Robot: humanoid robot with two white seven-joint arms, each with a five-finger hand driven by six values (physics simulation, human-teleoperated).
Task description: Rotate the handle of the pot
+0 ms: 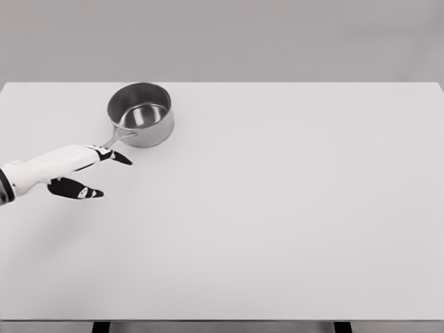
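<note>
A small steel pot (141,114) stands upright on the white table (277,208) at the back left. Its thin metal handle (116,138) points toward the lower left. My left hand (97,166) comes in from the left edge, white with black fingertips. Its fingers (116,157) lie stretched out at the end of the handle, touching or almost touching it, and the tip of the handle is hidden behind them. The thumb (80,189) hangs apart below. The hand is open and holds nothing. My right arm does not show.
The table's back edge runs just behind the pot, and its left edge is close to my left forearm (28,173). Two dark table legs (101,326) show under the front edge.
</note>
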